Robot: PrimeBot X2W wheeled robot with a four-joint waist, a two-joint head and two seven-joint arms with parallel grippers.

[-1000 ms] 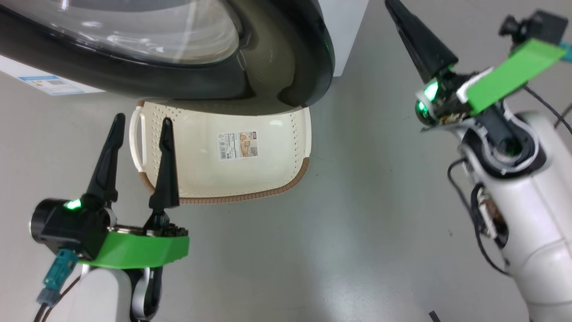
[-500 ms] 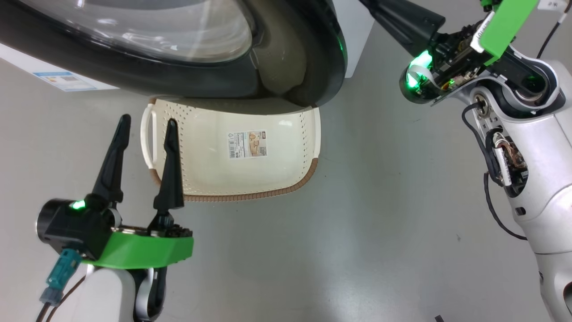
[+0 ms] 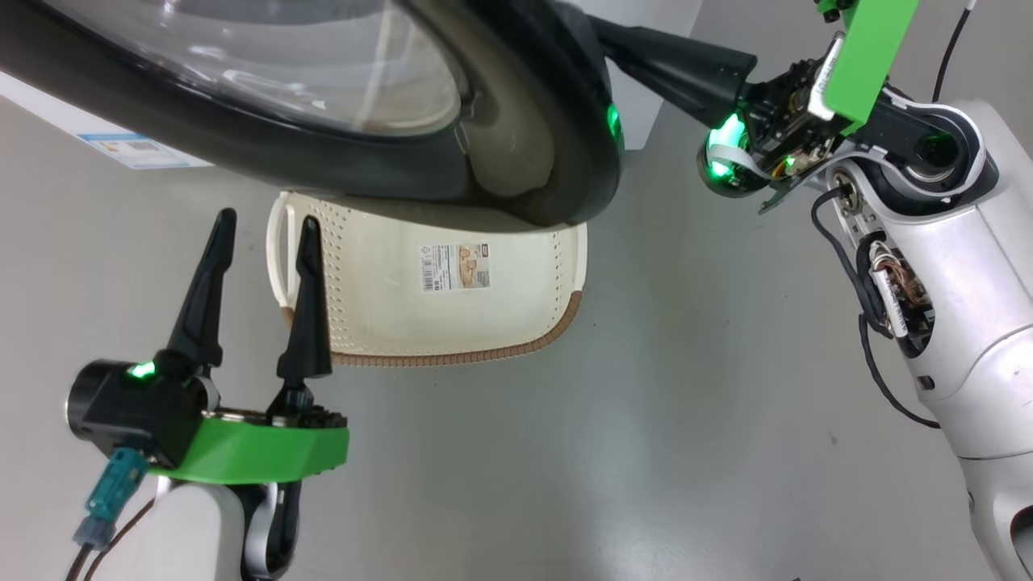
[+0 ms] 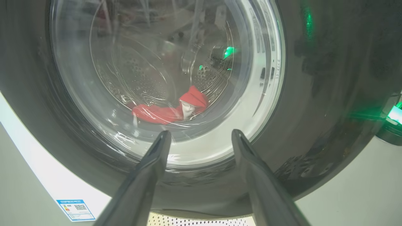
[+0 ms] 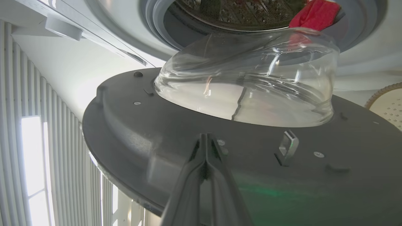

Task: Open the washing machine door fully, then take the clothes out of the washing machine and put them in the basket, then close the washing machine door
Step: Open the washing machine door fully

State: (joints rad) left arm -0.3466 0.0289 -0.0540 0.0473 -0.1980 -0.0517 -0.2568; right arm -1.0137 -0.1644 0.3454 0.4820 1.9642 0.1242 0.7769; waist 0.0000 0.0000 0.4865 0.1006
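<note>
Pressing the right gripper (image 5: 205, 138), its two long dark fingers shut together on nothing, against the inner face of the large round door with glossy black rim and bulging clear glass bowl (image 5: 251, 88), bottom centre of the right wrist view; seemingly prodding it wider with one stiff point. Showing that door ajar across the head view's top, overhanging the small cream-white perforated plastic basket with brown woven-look rim (image 3: 452, 355), set below for catching laundry. Holding the left gripper (image 3: 267, 219) at lower left, fingers wide apart and empty, probably readying for reaching in. Leaving the bright red soft fabric clothes (image 4: 169, 110) inside the big white front-loading washing machine (image 5: 150, 18), visible through the glass, centre of the left wrist view.
</note>
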